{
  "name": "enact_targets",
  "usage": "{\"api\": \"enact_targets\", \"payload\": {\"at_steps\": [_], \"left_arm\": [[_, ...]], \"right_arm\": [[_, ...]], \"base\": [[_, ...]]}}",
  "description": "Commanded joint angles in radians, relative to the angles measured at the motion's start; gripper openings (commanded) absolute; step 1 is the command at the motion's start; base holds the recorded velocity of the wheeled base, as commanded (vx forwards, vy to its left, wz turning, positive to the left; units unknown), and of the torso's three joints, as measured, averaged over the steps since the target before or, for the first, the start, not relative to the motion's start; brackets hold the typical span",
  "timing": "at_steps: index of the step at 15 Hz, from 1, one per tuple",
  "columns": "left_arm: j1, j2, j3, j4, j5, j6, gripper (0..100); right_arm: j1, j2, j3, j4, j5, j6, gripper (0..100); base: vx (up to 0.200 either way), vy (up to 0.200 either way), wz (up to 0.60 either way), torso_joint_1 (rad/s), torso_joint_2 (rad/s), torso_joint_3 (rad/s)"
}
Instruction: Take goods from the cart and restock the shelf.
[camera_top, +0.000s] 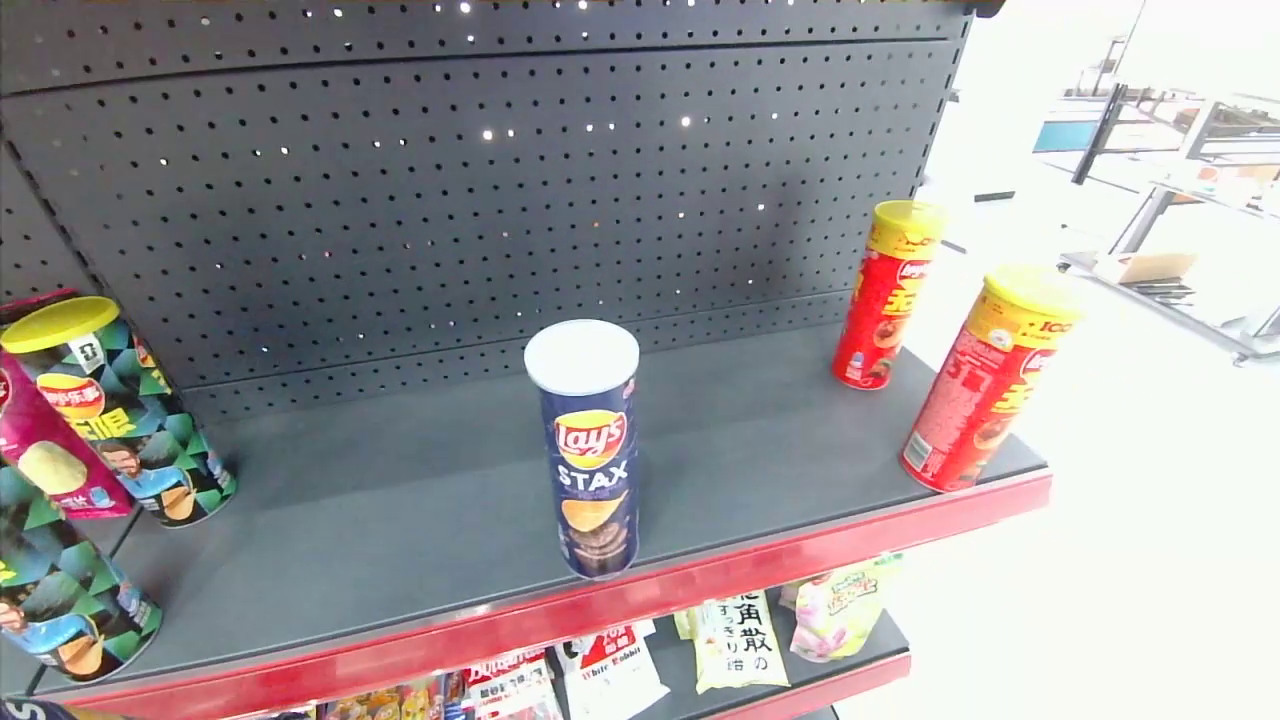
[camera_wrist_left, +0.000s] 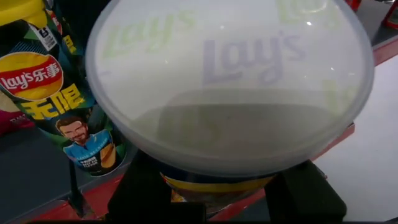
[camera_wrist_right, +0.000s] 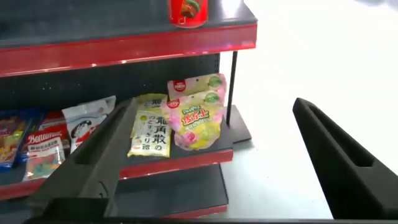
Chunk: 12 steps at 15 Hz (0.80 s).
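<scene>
Shelving first: the top shelf (camera_top: 400, 480), backed by dark pegboard (camera_top: 500, 200), has wide bare stretches between its stock, so I judge the restock partly done at best. All upright on it are two green-patterned cans (camera_top: 115, 410) at the left end, one blue can (camera_top: 592, 450) alone near the front lip at the middle, and two red cans (camera_top: 887, 295) at the right end, the nearer one close to the corner. The lower shelf (camera_wrist_right: 186, 163) holds snack bags (camera_wrist_right: 196, 118) lying side by side and looks adequately filled. The next item for placement, the held can (camera_wrist_left: 230, 93), is pinched between the two fingers of my left gripper (camera_wrist_left: 224, 196). Its lid faces the wrist camera, and it sits near the red shelf lip beside one of the green-patterned cans, not yet on the board. My right gripper (camera_wrist_right: 214, 109) is spread wide with nothing between its fingers, facing the lower shelf. Remaining, in my judgement: set this can into a gap, release it, and fetch more. How much stock the cart has left I cannot say.
</scene>
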Motion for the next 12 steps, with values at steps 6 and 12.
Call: {"api": "enact_targets", "payload": {"at_steps": [6,12], "left_arm": [[-0.002,0.145,-0.073,-0.009,-0.069,-0.046,0],[-0.002,0.53,-0.064,-0.311,-0.127,-0.05,0]], "right_arm": [[0.001,0.003,0.0,0.0,-0.001,0.004,100],[0.001,0.003,0.0,0.0,-0.001,0.004,100]], "base": [[0.0,0.0,0.0,0.0,0.0,0.0],[0.0,0.0,0.0,0.0,0.0,0.0]]}}
